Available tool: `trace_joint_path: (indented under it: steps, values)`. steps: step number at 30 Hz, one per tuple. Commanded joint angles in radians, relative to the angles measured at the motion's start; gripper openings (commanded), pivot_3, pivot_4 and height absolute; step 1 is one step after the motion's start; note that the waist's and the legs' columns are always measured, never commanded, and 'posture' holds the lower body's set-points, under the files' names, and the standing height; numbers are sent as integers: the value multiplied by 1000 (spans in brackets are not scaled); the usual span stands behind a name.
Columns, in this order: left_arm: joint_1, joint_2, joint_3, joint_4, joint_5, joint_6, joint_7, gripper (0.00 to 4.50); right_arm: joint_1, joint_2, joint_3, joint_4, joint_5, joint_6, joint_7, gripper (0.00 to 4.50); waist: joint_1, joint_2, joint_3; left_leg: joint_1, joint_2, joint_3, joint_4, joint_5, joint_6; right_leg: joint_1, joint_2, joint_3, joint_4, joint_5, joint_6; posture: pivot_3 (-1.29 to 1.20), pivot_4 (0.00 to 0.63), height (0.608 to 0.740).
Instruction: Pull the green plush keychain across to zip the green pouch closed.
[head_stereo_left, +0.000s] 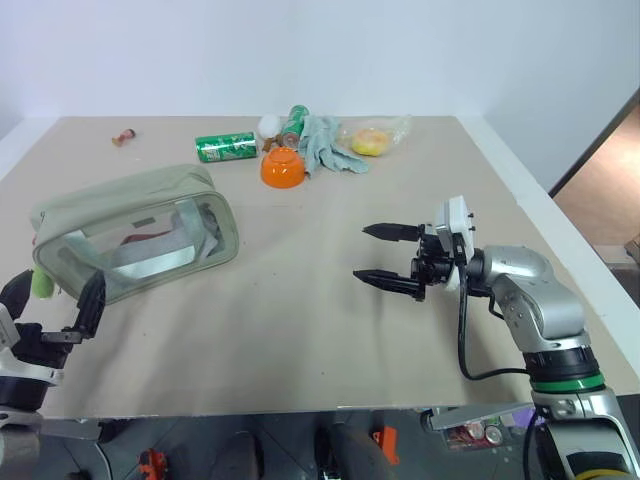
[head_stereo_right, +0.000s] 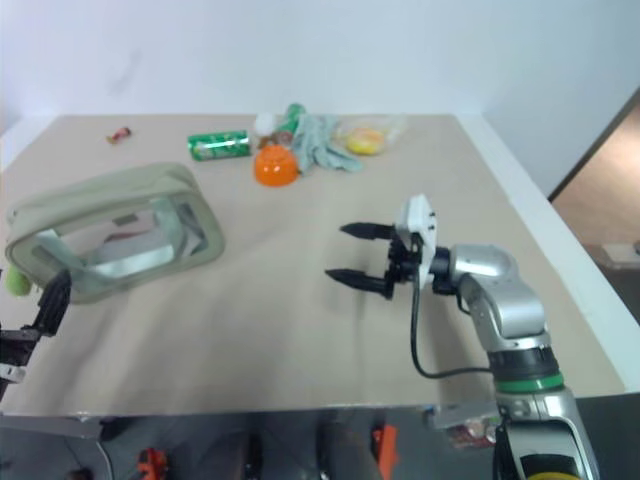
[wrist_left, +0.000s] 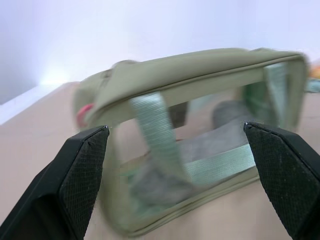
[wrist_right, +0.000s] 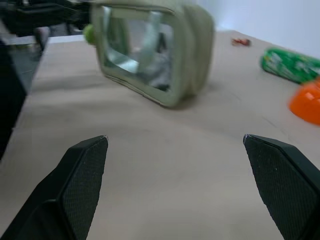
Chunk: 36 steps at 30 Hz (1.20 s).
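The green pouch (head_stereo_right: 112, 232) lies on the desk (head_stereo_right: 300, 330), its clear window facing the near edge. The green plush keychain (head_stereo_right: 16, 283) sits at the pouch's left end, touching it. The left claw (head_stereo_right: 45, 312) hovers just near of that end, fingers spread. Well to the right of the pouch, the right claw (head_stereo_right: 355, 255) hangs above bare desk, pointing toward the pouch, its fingers parted and empty. Beyond the pouch lie a green soda can (head_stereo_right: 220, 145), an orange bowl (head_stereo_right: 277, 166) and a grey-green glove (head_stereo_right: 322, 140).
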Motion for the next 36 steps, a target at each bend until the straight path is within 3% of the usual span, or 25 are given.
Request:
trace_joint_path:
  steps: [1,7,25,36]
  values:
    - [-81,94,62,40,-81,67,20,4482,-51,18,16,45,-24,-52,33,4500,2,0,0,0,0,-1,0,0,0,0,0,0,0,0,0,0,150,740]
    - [-173,221,63,108,-152,182,6,4482,-92,42,24,120,-77,-123,29,4500,-2,0,0,-1,2,-1,0,0,0,-1,1,2,1,1,0,0,150,740]
    - [-217,303,43,297,-52,187,-109,4482,17,3,3,21,-81,-104,-28,4500,-1,0,0,0,4,2,-1,-1,-2,-2,3,4,1,1,-1,0,150,740]
    - [-273,333,-12,393,26,155,-213,945,26,-4,4,24,-90,-114,-46,4500,0,0,0,0,5,7,-2,-1,-2,-2,1,5,1,0,-1,0,150,740]
